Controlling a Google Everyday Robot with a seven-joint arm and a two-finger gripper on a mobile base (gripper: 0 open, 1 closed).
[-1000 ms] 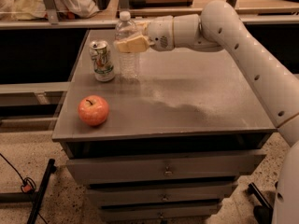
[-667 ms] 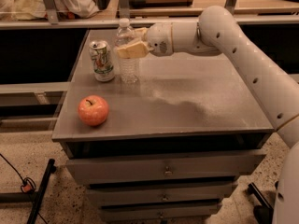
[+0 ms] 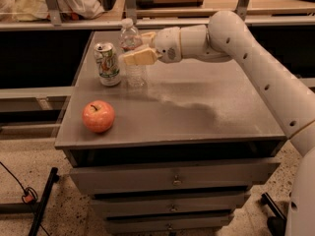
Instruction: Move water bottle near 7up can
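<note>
The water bottle is clear with a white cap and stands upright on the grey table, at its back left. The 7up can, white and green with a silver top, stands just left of the bottle with a small gap between them. My gripper reaches in from the right. Its tan fingers are open around the bottle's middle, one in front and one behind. The bottle's base looks down on the tabletop.
A red-orange apple lies near the table's front left edge. Drawers sit under the tabletop. A shelf rail with metal posts runs behind the table. A black bar and cable lie on the floor at the left.
The gripper has lowered the bottle a little, beside the can. The can and apple have not moved.
</note>
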